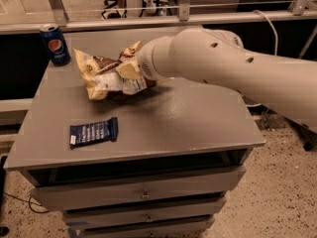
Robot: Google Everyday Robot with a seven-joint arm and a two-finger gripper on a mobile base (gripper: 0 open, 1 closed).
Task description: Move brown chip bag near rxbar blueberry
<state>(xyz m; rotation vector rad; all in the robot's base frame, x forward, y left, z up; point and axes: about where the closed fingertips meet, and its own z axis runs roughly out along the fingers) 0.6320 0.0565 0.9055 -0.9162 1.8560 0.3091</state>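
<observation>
The crinkled brown and cream-yellow chip bag point(106, 73) hangs just above the grey cabinet top point(188, 118), left of centre. My gripper point(130, 69) comes in from the right on a thick white arm and is shut on the bag's right side. The rxbar blueberry point(93, 132), a flat dark navy wrapper with pale lettering, lies near the front left edge, below and slightly left of the bag, apart from it.
A blue Pepsi can point(55, 44) stands upright at the back left corner. A metal rail point(148, 9) runs behind the cabinet. Drawers point(143, 195) are below the top. Speckled floor point(282, 192) lies to the right.
</observation>
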